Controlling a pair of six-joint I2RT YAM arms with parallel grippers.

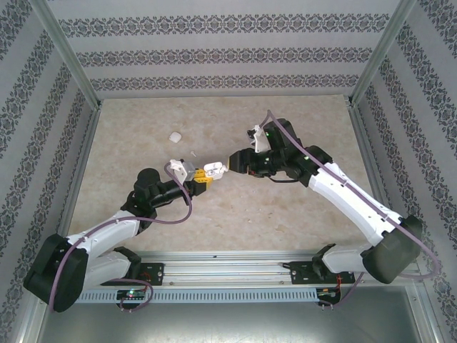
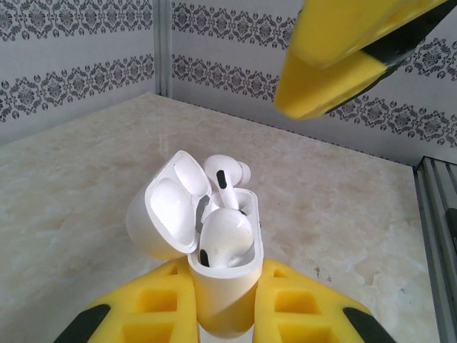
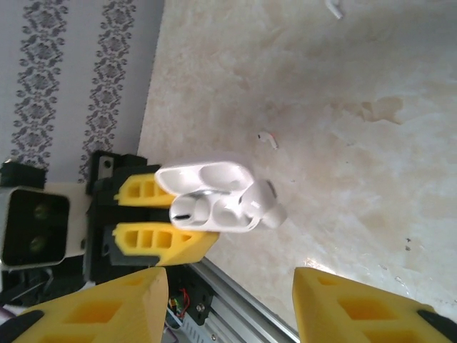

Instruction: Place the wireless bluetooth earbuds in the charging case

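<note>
The left gripper [image 2: 227, 314] is pressed together on the lower body of the charging case [image 2: 221, 286] and holds it off the table [image 1: 285, 214] with the mouth up. The lid [image 2: 168, 211] is swung open toward nine o'clock in the left wrist view.

Two earbuds are at the mouth, and only the near one looks seated. The near earbud [image 2: 225, 237] sits down in its socket at six o'clock, its round body bulging above the rim. The far earbud [image 2: 227, 175] at twelve o'clock stands tall, its head well clear of the case.

The right gripper [image 3: 230, 286] hangs just beside the case, at about two o'clock from it in the top view. Its fingers are spread with nothing between them.

Further out, toward ten o'clock from the held case, a loose earbud [image 1: 193, 152] lies on the table. A second white case [image 1: 173, 136] sits beyond it on the same line.

My judgement is that the step in hand is seating. The buds have reached the case but the far one still needs to go down into its well.

The next move calls for the right gripper to set the far bud right and bring it into its socket until it sits flush. The left grip must not shift meanwhile. A sideways shove could flip the tilted bud out onto the table.
</note>
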